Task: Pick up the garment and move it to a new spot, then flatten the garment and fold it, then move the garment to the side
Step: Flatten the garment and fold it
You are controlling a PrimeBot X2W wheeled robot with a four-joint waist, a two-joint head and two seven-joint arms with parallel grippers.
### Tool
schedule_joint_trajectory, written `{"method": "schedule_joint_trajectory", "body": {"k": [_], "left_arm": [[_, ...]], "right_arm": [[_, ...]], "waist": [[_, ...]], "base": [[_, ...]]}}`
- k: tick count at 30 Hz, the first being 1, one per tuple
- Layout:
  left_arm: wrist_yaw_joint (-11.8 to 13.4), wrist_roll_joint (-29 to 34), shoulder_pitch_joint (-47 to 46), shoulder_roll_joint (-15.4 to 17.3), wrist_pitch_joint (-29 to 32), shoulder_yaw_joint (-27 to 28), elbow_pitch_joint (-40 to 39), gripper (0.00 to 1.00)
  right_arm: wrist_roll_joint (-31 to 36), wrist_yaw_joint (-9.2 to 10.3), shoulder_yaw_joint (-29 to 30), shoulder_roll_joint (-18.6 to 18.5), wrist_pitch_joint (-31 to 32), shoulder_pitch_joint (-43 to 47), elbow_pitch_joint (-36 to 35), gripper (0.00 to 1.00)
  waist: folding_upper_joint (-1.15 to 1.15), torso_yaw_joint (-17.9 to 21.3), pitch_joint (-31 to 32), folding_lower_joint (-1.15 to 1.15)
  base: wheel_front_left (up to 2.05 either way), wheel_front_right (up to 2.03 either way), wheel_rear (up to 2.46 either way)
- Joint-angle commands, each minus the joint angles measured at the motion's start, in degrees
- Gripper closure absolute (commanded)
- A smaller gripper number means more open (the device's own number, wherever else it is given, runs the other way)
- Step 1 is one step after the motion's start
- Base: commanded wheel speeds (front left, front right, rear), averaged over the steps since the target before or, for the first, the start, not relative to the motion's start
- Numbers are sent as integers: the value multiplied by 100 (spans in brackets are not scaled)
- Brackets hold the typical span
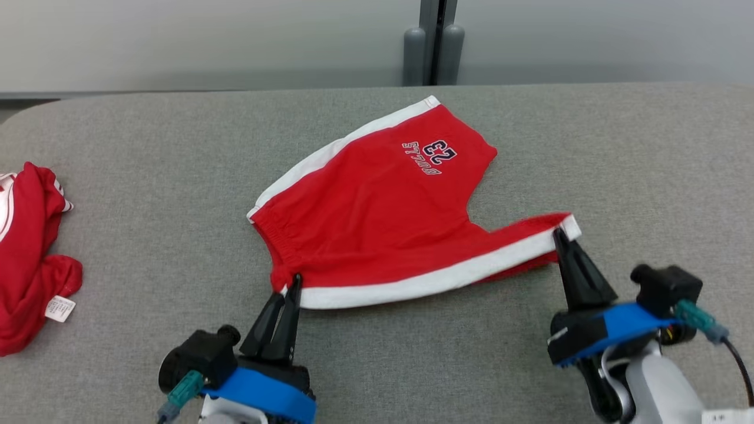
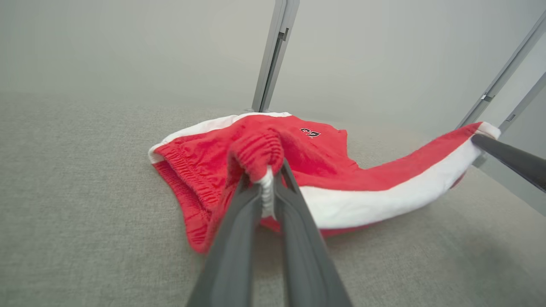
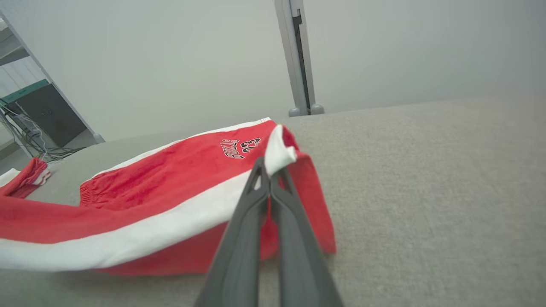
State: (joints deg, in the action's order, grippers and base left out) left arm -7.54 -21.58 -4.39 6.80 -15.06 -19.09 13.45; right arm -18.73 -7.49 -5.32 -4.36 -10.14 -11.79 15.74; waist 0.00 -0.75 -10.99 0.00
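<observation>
While pinched, shorts point(image 1: 377, 218) btwn grippers point(image 1: 293, 282) point(image 1: 559, 235) (edge taut)

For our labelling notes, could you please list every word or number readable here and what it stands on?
"23": on the red shorts, upside down in the head view.
"BULLS": beside it on the same shorts.
White tag on the other red garment: print too small to read.

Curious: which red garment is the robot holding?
The red shorts numbered 23, spread in the middle, pinched at two corners; the other red garment lies crumpled and untouched at the left.
</observation>
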Motion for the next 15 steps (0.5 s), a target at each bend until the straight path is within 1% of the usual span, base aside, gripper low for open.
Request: {"method": "schedule_joint_trajectory", "body": {"k": [1,4,8,15], "left_arm": [[11,-23,-187,18,-17,-2,29,100],[11,-84,-642,63,-16,-62,182,100],[11,-169,-1286,41,-17,-57,392,100],[11,-323,-2205,-48,-17,-64,709,100]], "right_arm": [[69,-1,-12,-68,27,-284,89,100],[152,-1,-52,-134,70,-1047,500,100],[239,-1,-126,-190,67,-2132,1106,100],[441,-1,-247,-229,40,-3918,2428,100]], "waist": [[0,-112,-148,0],[0,-226,-382,0],[0,-359,-750,0],[0,-585,-1336,0]], "base": [[0,0,0],[0,0,0],[0,0,0],[0,0,0]]}}
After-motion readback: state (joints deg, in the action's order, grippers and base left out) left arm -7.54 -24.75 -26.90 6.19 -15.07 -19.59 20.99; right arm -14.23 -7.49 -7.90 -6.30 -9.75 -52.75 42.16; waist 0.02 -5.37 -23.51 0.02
